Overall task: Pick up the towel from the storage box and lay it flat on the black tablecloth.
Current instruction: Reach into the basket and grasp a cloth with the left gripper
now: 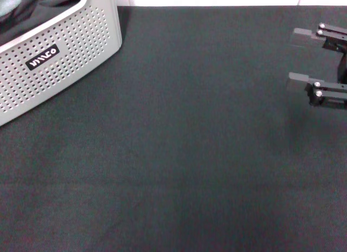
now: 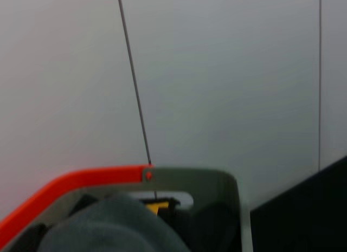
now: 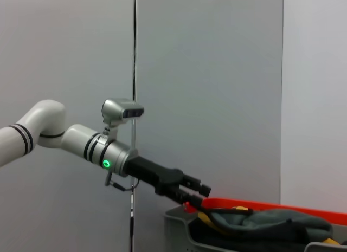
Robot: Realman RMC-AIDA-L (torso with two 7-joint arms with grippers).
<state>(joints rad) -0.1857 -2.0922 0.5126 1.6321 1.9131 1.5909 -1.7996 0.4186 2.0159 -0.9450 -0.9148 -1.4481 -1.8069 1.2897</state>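
Observation:
The light grey perforated storage box [image 1: 70,51] stands at the back left on the black tablecloth [image 1: 179,154]. The towel [image 3: 260,219] lies bunched inside it, dark grey face up with yellow showing at its edges. In the head view dark folds and a pale blue-grey patch of the towel [image 1: 32,16] show. In the left wrist view the towel [image 2: 108,227] fills the box close below. My left gripper [image 3: 198,189] hangs just above the box's near end, over the towel. My right gripper [image 1: 297,56] is open and empty above the cloth at the far right.
The box has an orange rim [image 2: 81,179] along one side. A pale wall with a thin dark seam [image 2: 133,84] stands behind the table. The tablecloth's far edge [image 1: 217,7] runs along the back.

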